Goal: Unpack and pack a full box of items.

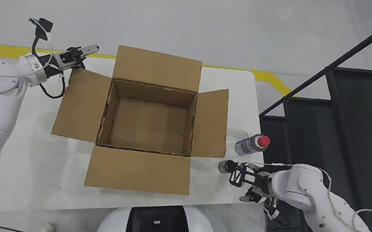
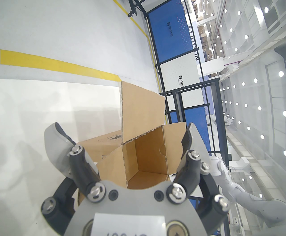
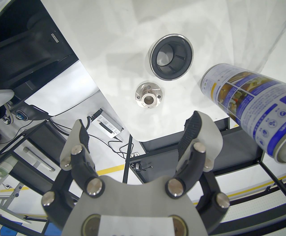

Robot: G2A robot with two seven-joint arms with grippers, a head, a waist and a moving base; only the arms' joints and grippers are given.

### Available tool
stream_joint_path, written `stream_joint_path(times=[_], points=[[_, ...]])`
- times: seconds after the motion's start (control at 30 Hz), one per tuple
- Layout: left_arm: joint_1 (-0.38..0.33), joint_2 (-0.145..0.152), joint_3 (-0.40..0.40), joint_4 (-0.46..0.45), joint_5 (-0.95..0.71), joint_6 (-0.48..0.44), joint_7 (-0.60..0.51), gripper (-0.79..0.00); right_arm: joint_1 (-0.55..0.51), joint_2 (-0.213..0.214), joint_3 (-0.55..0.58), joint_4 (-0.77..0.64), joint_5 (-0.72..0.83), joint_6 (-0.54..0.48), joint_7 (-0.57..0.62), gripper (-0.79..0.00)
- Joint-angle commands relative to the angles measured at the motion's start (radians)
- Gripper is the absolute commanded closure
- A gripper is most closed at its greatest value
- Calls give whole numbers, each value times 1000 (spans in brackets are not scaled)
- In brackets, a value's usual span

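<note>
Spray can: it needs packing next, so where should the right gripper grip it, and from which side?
Probably mid-body, from the side. The spray can stands upright on the table, so the open right gripper can close on its round wall from the side, clear of the red cap.

A white table (image 1: 34,175) carries an open cardboard box (image 1: 146,129) at its middle, all four flaps spread outward. Right of the box, a spray can (image 1: 250,144) stands upright near the table's edge. Close by sit a black ring (image 3: 171,57) and, just beside it, a small metal flange (image 3: 148,97)
</note>
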State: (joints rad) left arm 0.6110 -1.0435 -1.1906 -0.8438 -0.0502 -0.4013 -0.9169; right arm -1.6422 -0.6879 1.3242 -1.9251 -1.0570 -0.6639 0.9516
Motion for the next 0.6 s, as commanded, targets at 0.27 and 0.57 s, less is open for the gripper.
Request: stream_joint_path(times=[0.27, 0.57], points=[[0, 0, 0, 0, -1, 0, 0, -785, 0, 0, 0, 0, 0, 0, 0, -785], [0, 0, 0, 0, -1, 0, 0, -785, 72, -15, -69, 84, -13, -31, -66, -785]])
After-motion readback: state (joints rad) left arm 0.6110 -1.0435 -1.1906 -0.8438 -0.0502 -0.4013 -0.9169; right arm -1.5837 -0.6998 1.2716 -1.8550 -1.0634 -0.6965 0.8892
